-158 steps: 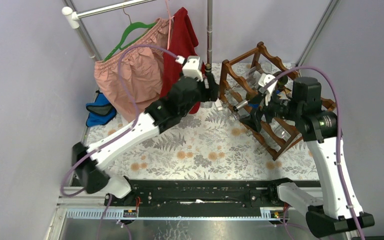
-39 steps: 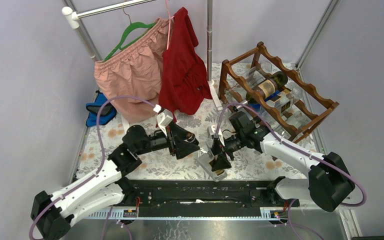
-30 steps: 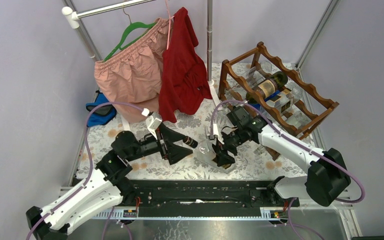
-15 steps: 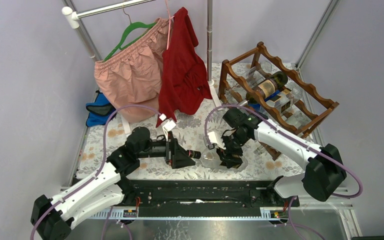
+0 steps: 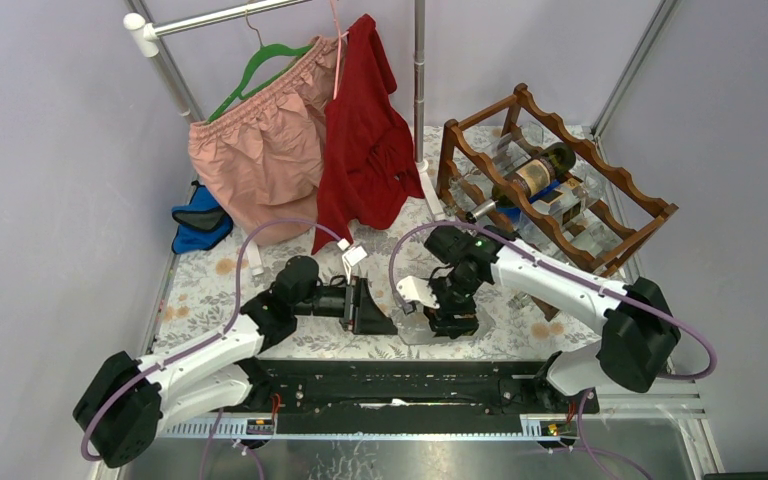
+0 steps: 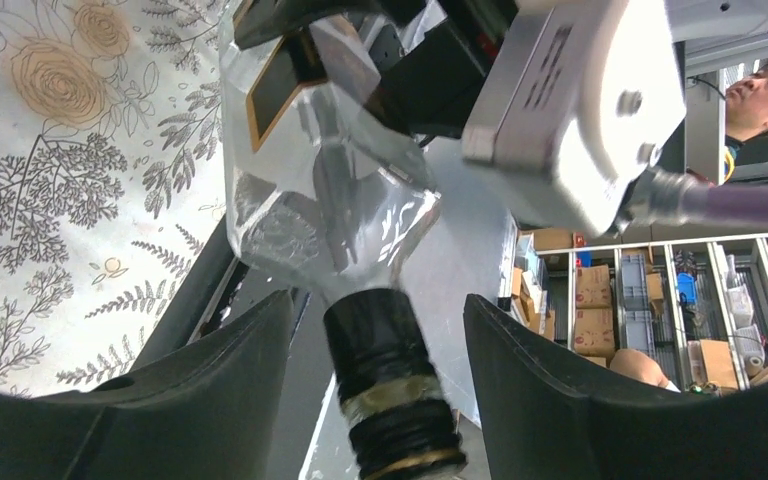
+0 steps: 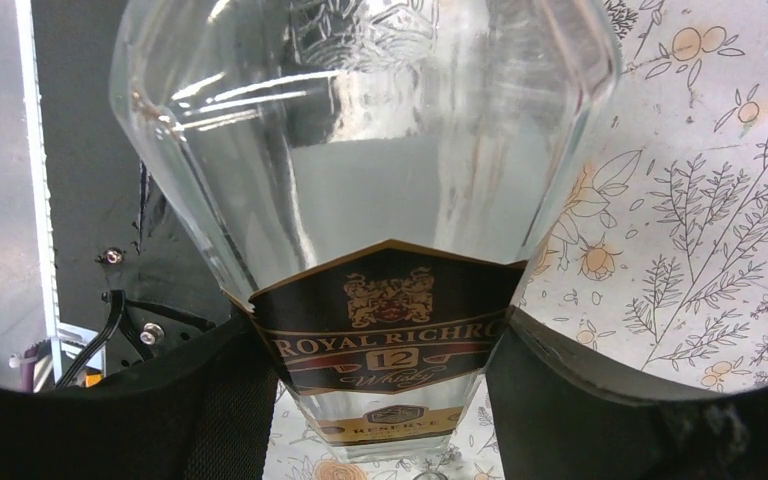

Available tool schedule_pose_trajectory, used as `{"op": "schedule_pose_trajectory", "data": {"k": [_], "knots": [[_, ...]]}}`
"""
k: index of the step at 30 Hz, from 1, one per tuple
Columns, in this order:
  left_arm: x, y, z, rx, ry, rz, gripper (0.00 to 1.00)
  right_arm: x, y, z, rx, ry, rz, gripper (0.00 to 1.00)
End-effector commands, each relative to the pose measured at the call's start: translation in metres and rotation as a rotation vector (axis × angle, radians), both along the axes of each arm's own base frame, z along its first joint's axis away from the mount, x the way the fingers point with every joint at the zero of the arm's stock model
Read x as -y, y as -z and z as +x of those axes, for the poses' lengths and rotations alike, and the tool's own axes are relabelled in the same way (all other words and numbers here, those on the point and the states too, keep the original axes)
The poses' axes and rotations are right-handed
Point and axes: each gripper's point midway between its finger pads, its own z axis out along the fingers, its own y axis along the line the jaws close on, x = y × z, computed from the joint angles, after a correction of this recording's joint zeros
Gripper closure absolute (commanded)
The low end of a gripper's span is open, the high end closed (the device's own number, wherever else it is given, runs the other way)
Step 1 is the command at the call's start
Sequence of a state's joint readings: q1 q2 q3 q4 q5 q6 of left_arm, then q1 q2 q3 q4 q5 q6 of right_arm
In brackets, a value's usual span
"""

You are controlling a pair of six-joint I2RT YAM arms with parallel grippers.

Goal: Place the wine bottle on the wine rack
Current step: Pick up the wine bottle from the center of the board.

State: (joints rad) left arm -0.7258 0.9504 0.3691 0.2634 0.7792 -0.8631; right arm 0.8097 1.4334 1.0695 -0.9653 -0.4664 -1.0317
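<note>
A clear glass bottle (image 5: 418, 322) with a black and gold label lies low over the table's near middle. My right gripper (image 5: 452, 312) is shut on its labelled body (image 7: 390, 335), one finger on each side. My left gripper (image 5: 384, 321) is open, with its jaws either side of the bottle's black capped neck (image 6: 390, 400) and a gap on both sides. The reddish-brown wooden wine rack (image 5: 600, 170) stands at the back right, apart from both grippers. A dark bottle (image 5: 532, 176) lies on its upper tier.
A clothes rail at the back holds pink shorts (image 5: 255, 160) and a red garment (image 5: 365, 135). A blue item (image 5: 200, 220) lies at the left edge. The black rail (image 5: 410, 375) of the arm bases runs just in front of the bottle.
Both arms came down from the rack to the near table. Over the last second my right gripper turned the clear bottle, and my left gripper slid right until its jaws flanked the neck.
</note>
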Motion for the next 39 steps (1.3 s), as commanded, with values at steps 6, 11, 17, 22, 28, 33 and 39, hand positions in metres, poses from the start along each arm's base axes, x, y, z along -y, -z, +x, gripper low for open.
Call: {"op": "schedule_pose_trajectory", "data": {"k": [6,11,17,22,28,33,39], "knots": [[0.007,-0.001,-0.011,-0.072,0.084,-0.035,0.32,-0.011,-0.018,0.012,0.118,-0.040,-0.032,1.00],[0.006,0.010,-0.023,-0.162,0.157,-0.003,0.37,-0.009,-0.021,0.018,0.226,-0.078,-0.079,1.00],[0.003,0.014,-0.032,-0.208,0.219,0.025,0.37,-0.008,-0.023,0.022,0.351,-0.131,-0.125,1.00],[0.005,0.024,-0.037,-0.250,0.254,0.047,0.37,-0.012,-0.024,0.023,0.415,-0.162,-0.160,1.00],[0.008,0.031,-0.041,-0.270,0.272,0.070,0.43,-0.015,-0.029,0.027,0.481,-0.177,-0.186,1.00],[0.010,0.037,-0.039,-0.279,0.268,0.089,0.45,-0.014,-0.027,0.028,0.489,-0.169,-0.201,1.00],[0.009,0.038,-0.038,-0.269,0.260,0.086,0.44,-0.015,-0.029,0.028,0.489,-0.148,-0.199,1.00]]}}
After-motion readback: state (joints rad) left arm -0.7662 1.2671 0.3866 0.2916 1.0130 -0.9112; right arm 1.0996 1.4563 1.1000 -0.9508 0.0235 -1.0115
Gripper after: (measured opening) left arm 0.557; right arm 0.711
